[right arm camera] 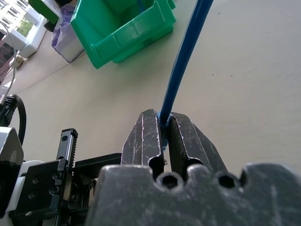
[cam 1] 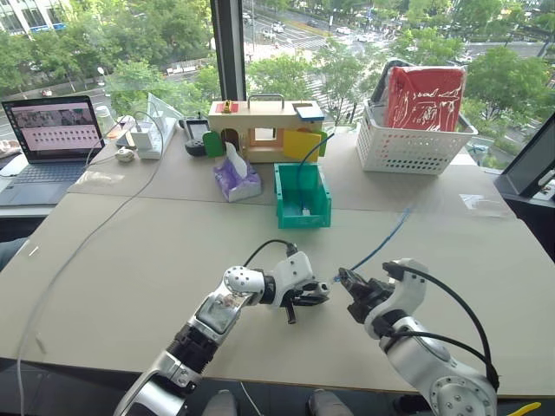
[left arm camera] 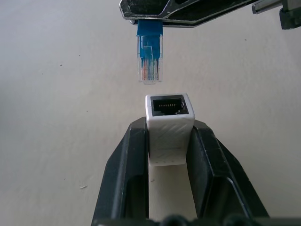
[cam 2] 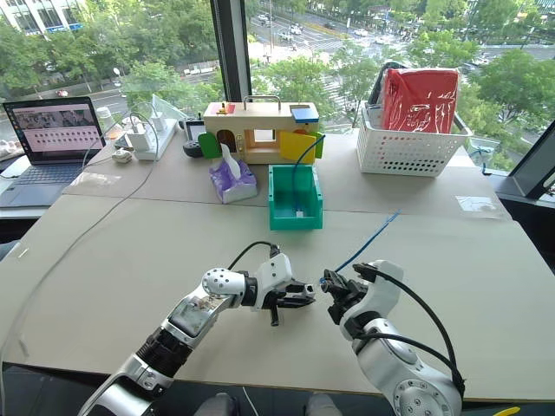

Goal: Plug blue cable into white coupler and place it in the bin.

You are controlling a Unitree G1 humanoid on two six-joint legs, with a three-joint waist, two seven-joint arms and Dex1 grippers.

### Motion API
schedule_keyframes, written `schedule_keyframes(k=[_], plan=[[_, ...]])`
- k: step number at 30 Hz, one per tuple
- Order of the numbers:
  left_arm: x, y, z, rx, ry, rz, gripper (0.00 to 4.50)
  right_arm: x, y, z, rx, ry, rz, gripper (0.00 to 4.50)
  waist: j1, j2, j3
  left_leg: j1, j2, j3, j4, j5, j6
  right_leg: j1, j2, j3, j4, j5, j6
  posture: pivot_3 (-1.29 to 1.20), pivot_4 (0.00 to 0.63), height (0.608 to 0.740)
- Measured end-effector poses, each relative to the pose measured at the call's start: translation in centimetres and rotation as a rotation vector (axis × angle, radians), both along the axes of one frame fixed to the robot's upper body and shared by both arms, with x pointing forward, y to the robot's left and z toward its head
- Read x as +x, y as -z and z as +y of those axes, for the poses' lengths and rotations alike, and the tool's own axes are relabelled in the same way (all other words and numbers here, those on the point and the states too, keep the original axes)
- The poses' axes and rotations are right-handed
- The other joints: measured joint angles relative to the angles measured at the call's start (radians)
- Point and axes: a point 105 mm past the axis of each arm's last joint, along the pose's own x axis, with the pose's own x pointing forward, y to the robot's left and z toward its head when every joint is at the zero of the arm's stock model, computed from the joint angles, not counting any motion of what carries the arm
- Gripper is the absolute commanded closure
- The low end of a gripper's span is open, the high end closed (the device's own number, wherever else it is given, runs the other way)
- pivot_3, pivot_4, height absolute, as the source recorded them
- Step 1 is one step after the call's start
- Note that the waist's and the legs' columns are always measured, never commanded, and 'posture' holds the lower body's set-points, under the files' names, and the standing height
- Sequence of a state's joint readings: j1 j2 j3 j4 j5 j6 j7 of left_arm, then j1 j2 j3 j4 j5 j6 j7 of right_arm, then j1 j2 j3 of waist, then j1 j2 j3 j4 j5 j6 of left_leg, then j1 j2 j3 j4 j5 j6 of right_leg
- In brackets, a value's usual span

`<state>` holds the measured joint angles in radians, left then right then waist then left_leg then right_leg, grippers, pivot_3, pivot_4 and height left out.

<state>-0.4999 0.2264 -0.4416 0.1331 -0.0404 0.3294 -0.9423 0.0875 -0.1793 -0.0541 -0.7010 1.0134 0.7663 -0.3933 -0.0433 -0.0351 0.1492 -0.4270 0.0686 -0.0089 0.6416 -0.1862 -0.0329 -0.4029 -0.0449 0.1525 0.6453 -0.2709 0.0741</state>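
The white coupler (left arm camera: 169, 127) is pinched between my left gripper's (cam 1: 317, 297) two black fingers, its dark socket facing the plug. My right gripper (cam 1: 345, 279) is shut on the blue cable (cam 1: 387, 237) just behind its clear-blue plug (left arm camera: 149, 66). A small gap separates the plug from the socket, and the two are roughly in line. Both grippers hover low over the table's near middle. The cable trails away to the far right across the table. The teal-green bin (cam 1: 303, 217) stands beyond the grippers, near the table's centre.
Another blue cord (cam 1: 305, 165) arcs into the bin. Behind it stands a wooden toy house (cam 1: 260, 126), and left of the bin a purple tissue pack (cam 1: 236, 180). A white lattice basket (cam 1: 412, 143) sits far right. A laptop (cam 1: 52, 130), a power strip (cam 1: 147, 139) and grey cords (cam 1: 87, 234) occupy the left.
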Motion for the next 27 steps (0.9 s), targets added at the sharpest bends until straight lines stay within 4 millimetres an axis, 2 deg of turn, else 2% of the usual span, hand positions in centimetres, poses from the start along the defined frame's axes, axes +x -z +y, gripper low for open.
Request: schedule_keyframes(k=[5,14,27], plan=[[0.01,0.0,-0.03,-0.001,0.002,0.0,3.87,-0.06,0.11,0.05,0.005,0.0,0.004,4.5,0.0,0.0,0.0,0.0,0.0,0.0,0.0,0.0,0.0,0.0,0.0,0.0,0.0,0.0,0.0,0.0,0.15,0.721],[-0.02,-0.01,-0.2,-0.007,0.005,0.004,3.87,-0.3,-0.84,0.37,0.017,-0.013,-0.03,4.5,0.001,0.0,0.0,0.0,0.0,0.0,0.0,0.0,0.0,0.0,0.0,0.0,0.0,0.0,0.0,0.0,0.15,0.721],[-0.03,-0.03,-0.26,-0.008,0.008,0.005,3.87,-0.86,-0.05,0.56,0.044,-0.018,0.008,4.5,0.0,0.0,0.0,0.0,0.0,0.0,0.0,0.0,0.0,0.0,0.0,0.0,0.0,0.0,0.0,0.0,0.15,0.721]])
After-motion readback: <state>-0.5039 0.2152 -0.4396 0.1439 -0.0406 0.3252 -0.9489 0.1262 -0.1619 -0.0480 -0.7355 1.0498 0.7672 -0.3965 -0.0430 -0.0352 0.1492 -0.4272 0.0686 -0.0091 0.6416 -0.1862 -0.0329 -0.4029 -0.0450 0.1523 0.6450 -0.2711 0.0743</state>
